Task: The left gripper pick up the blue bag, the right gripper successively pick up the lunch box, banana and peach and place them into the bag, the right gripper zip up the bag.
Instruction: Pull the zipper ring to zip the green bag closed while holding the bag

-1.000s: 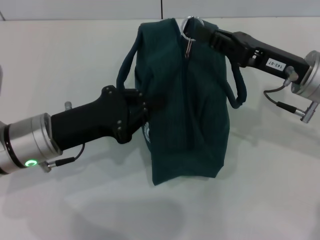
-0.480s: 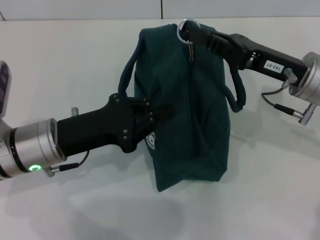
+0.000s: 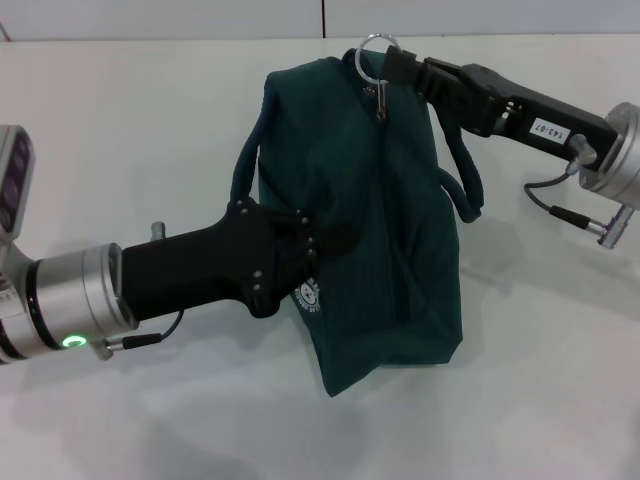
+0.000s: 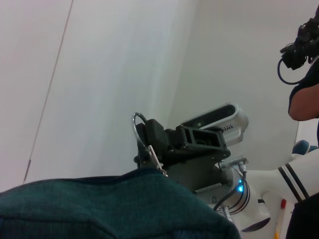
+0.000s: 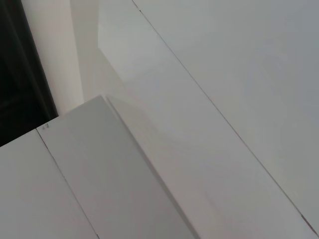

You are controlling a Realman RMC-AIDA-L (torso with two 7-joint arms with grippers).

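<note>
Head view, item one — the blue bag (image 3: 375, 220): it stands mid-worktop toward the far edge, its mouth drawn shut along the zip line as far as I can see. Lunch box, banana and peach: none visible on the worktop, so I judge them packed and the zipping near its end.

Item two — my left gripper (image 3: 305, 238): fingers pinched on the bag's fabric at its left side, beside the round white logo (image 3: 309, 292).

Item three — my right gripper (image 3: 390, 68): at the bag's far top end, fingers clamped on the ring zip pull (image 3: 373, 52).

Left wrist view adds the ring (image 4: 137, 130) from the side, held in the right claw above the bag's edge.

Right wrist view: pale panels only — no bag, no fingers.
</note>
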